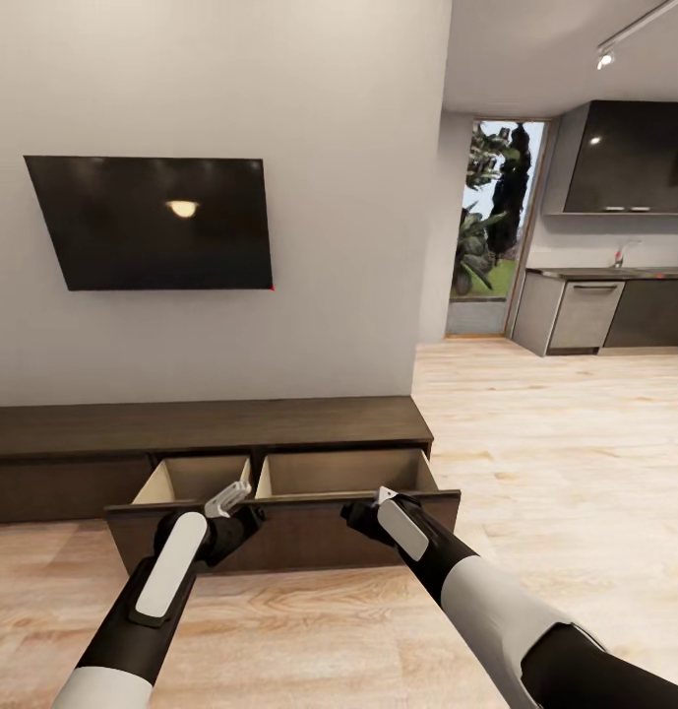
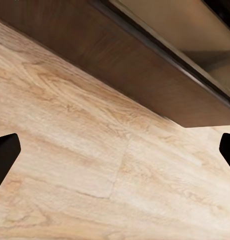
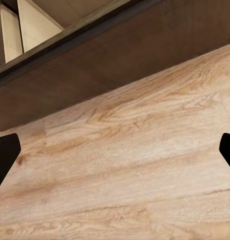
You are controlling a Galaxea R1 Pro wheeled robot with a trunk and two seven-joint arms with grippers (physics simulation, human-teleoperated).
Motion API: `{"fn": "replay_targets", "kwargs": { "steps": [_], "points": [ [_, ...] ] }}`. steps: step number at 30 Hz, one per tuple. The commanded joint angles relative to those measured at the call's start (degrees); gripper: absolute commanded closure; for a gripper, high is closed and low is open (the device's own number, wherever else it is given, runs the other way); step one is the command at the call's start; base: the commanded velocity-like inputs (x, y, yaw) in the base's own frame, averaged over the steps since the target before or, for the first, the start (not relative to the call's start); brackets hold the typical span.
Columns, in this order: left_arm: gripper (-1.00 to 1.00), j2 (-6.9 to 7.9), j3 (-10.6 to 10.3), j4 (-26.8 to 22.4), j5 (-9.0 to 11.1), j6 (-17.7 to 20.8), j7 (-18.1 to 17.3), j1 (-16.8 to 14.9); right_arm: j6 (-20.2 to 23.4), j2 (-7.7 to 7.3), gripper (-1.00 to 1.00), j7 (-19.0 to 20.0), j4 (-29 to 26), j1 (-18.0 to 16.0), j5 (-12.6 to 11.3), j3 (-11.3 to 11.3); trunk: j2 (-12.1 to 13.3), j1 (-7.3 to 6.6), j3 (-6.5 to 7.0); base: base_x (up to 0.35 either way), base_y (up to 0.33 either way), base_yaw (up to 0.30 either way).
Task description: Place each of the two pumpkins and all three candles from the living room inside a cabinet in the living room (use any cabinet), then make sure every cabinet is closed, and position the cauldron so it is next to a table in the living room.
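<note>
A pale wall [image 1: 358,197] takes up most of the head view, with wood floor [image 1: 535,433] running from 6 o'clock out to 3 o'clock. On the wall at 10 o'clock hangs a dark television [image 1: 152,222]. At 2 o'clock a kitchen [image 1: 614,295] with grey units shows beside a glass door [image 1: 491,226].

The long dark cabinet [image 1: 201,425] sits against the wall just below centre. Its two right-hand drawers [image 1: 343,473] are pulled out, pale insides showing and nothing visible in them.

The left gripper [image 1: 227,499] hangs at 7 o'clock, at the front edge of the left open drawer. Its fingertips [image 2: 6,155] sit wide apart in the left wrist view, over floor and drawer front. The right gripper [image 1: 383,495] is at 6 o'clock by the right drawer's front edge; its fingertips [image 3: 5,155] are likewise spread, holding nothing.
</note>
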Motion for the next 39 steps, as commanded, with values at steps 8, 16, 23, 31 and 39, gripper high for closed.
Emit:
{"fn": "replay_targets", "kwargs": {
  "steps": [8, 16, 23, 31, 39],
  "points": [
    [-1.0, 0.0, -0.1, -0.1, 0.6, 0.0, 0.6, 0.0, 0.0, -0.05, -1.0, -0.4, -0.1, 0.0, -0.5, 0.4, -0.4, 0.21, -0.24, 0.0, 0.0, 0.0],
    [-1.0, 0.0, 0.0, -0.1, 0.6, 0.0, 0.6, 0.0, 0.0, -0.05, -1.0, -0.4, -0.1, 0.0, -0.5, 0.4, -2.0, 1.09, -0.96, -0.024, 0.0, 0.0],
    [-1.0, 0.0, -0.1, -0.1, 0.6, 0.0, 0.6, 0.0, 0.0, -0.05, -1.0, -0.4, -0.1, 0.0, -0.5, 0.4, -4.8, 2.63, -2.22, -0.269, 0.0, 0.0],
    [-1.0, 0.0, -0.1, 0.0, 0.6, 0.0, 0.6, -0.1, 0.0, -0.05, -1.0, -0.4, -0.1, 0.0, -0.5, 0.4, -8.1, 4.39, -3.65, -0.34, 0.0, 0.0],
    [-1.0, 0.29, -0.4, -0.1, 0.6, 0.0, 0.1, 0.0, -0.1, -0.05, -1.0, -0.4, -0.1, -0.1, -0.5, 0.4, -8.1, 4.39, -3.65, -0.323, 0.0, 0.0]
  ]
}}
